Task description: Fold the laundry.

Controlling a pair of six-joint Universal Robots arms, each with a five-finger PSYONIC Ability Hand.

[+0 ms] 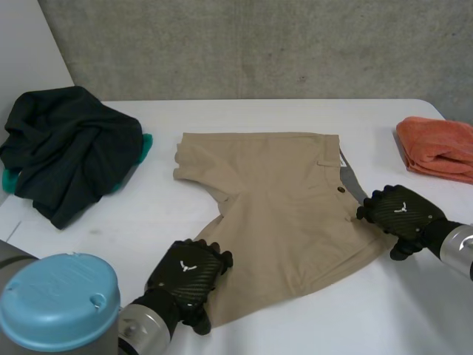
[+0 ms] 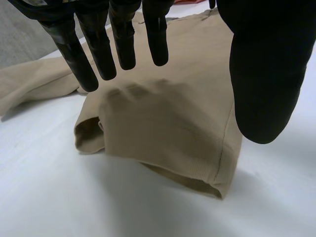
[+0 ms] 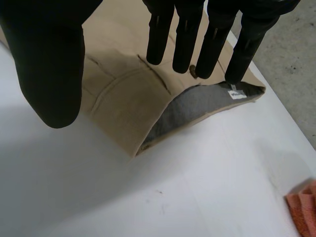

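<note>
Matt tan cloth shorts [image 1: 284, 214] lie on a smooth white table [image 1: 414, 310].

Bright, even light, probably from overhead, washes the white bench [image 1: 310, 325]. The tan shorts [image 1: 288, 214] throw only a faint, soft-edged shadow beneath their hem.

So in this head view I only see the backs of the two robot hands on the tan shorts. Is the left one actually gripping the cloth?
Observer: No. Its wrist view shows the left robot hand with straight, spread fingers over a leg hem of the tan shorts, pinching nothing.
Visitor: And the right one?
Observer: Open too. The right robot hand is over the waistband corner, fingertips by the brown button.
Visitor: Can you see inside the waist?
Observer: Yes, the waist gapes a little, showing a grey lining with a small white label.
</note>
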